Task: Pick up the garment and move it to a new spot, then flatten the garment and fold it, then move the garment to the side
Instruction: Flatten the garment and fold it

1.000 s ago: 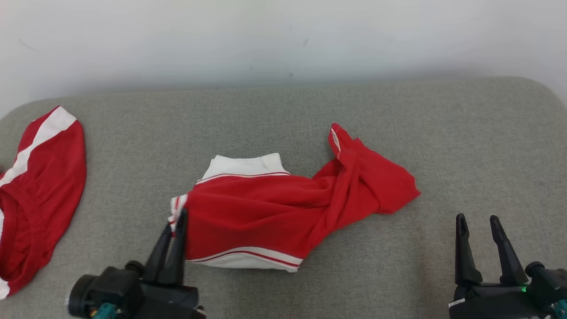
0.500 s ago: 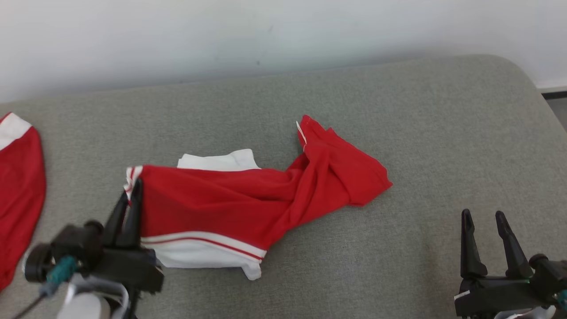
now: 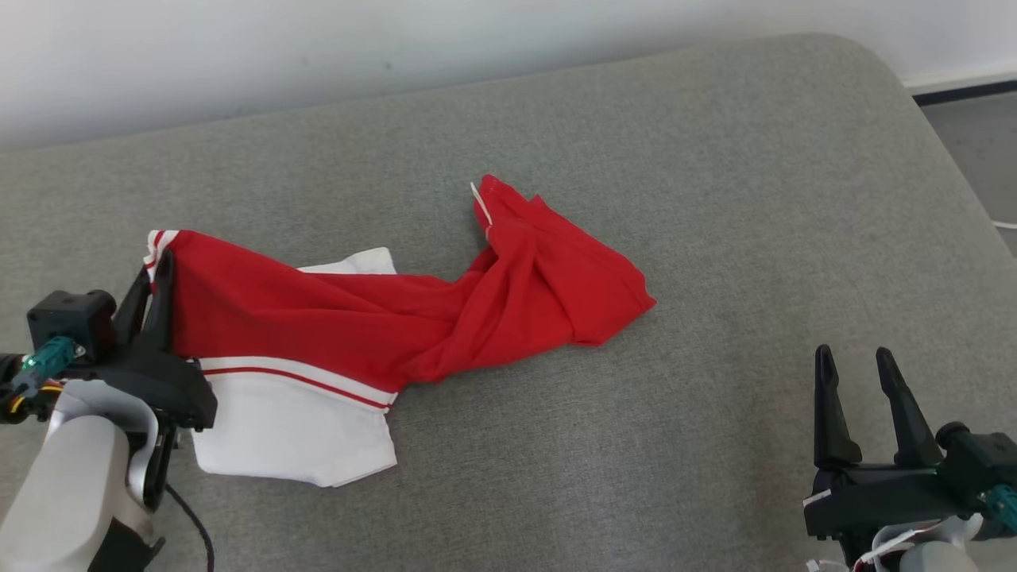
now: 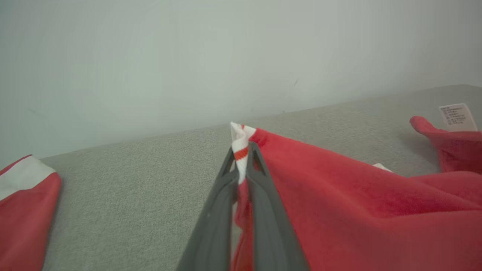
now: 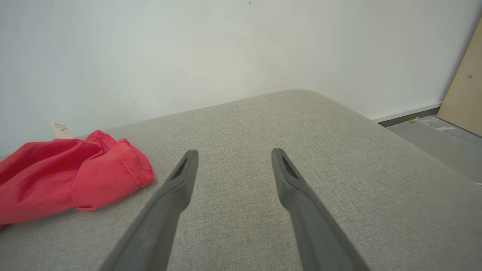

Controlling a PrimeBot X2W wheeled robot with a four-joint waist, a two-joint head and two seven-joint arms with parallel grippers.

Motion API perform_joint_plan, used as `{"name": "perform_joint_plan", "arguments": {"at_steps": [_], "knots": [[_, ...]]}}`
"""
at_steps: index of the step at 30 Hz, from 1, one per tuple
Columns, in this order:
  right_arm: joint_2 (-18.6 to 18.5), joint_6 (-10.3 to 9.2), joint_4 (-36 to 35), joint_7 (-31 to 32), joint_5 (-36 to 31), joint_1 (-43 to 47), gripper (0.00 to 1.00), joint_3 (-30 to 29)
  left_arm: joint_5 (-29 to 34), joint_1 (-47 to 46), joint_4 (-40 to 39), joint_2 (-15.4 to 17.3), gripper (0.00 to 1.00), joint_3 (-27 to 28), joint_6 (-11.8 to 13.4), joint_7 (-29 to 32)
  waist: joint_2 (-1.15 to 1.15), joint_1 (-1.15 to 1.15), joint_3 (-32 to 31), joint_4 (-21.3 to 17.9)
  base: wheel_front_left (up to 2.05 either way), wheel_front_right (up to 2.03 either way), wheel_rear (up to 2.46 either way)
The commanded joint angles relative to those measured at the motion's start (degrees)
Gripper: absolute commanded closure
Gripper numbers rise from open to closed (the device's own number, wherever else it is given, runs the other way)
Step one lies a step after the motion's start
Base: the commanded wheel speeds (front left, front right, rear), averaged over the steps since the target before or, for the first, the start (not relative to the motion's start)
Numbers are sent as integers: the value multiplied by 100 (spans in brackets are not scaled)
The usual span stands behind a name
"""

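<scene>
The garment (image 3: 413,318) is red with white panels and thin stripes, and it lies stretched and twisted across the grey cushion (image 3: 715,199). My left gripper (image 3: 159,266) is shut on its striped left corner and holds that corner up. The left wrist view has the same corner of the garment (image 4: 339,195) pinched between the closed fingers of the left gripper (image 4: 241,150). The garment's right end is bunched and rests on the cushion. My right gripper (image 3: 854,357) stands open at the lower right, apart from the cloth. In the right wrist view the right gripper (image 5: 233,154) is empty, with the garment (image 5: 75,169) to its left.
A second red and white cloth (image 4: 22,203) lies at the far left of the cushion in the left wrist view. A pale wall (image 3: 318,48) runs behind the cushion. Beyond its rounded right edge are grey floor (image 3: 977,151) and a leaning board (image 5: 463,86).
My left gripper has pulled the garment's corner leftward and down, stretching the cloth out and uncovering the white lower panel. The head camera has turned right. My right gripper stays open.
</scene>
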Motion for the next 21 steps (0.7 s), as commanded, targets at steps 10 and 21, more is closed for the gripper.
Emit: {"name": "perform_joint_plan", "arguments": {"at_steps": [10,21], "knots": [[105,-13,48,-4,-40,-6,0,0,-118,-80,646,-74,0,-81,-30,-159,-1,-1,-149,88,0,0,0],[149,-13,-115,-4,-44,279,0,-10,61,1393,-1152,-357,0,810,112,-151,-1,-1,-528,543,0,0,0]]}}
